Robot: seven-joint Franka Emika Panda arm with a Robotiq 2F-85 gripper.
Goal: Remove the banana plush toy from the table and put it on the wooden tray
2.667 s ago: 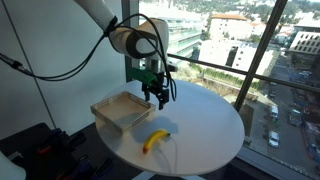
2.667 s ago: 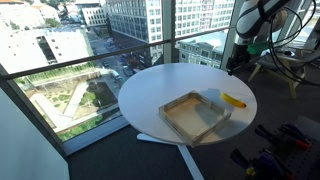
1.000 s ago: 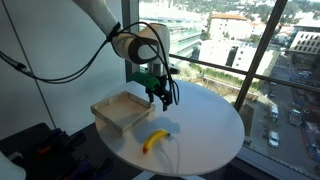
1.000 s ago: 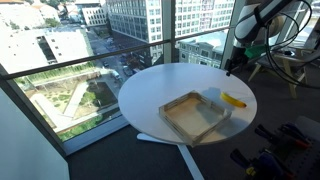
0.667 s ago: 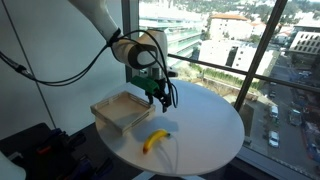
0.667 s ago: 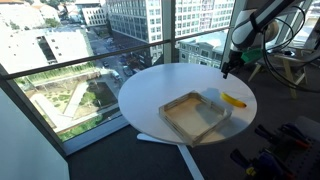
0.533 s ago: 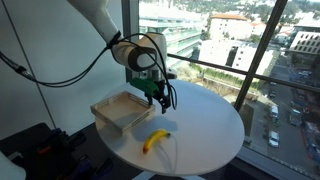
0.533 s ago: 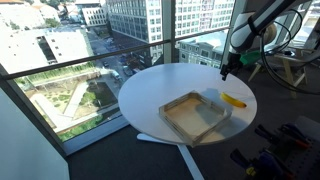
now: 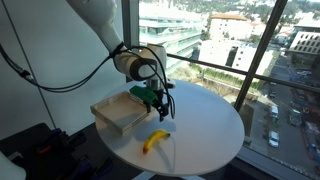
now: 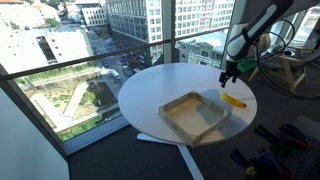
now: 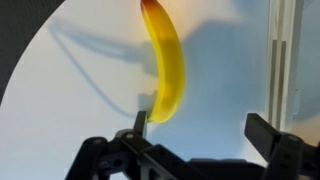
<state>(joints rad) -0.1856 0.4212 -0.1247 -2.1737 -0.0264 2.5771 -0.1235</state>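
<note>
The banana plush toy (image 9: pixel 155 140) lies on the round white table (image 9: pixel 205 125), near its front edge, beside the wooden tray (image 9: pixel 118 110). It also shows in an exterior view (image 10: pixel 233 100) next to the tray (image 10: pixel 195 115) and in the wrist view (image 11: pixel 164 65), curved with a darker tip. My gripper (image 9: pixel 160 107) hangs above the table between tray and banana, also seen in an exterior view (image 10: pixel 229 76). In the wrist view the gripper (image 11: pixel 200 125) is open and empty, its left finger close to the banana's lower end.
A strip of the tray's wall (image 11: pixel 284 60) shows at the right of the wrist view. Large windows surround the table. Clamps sit on a dark stand beside it.
The arm has lowered and moved toward the banana, bringing the gripper down nearer the table. The banana and tray have not moved.
</note>
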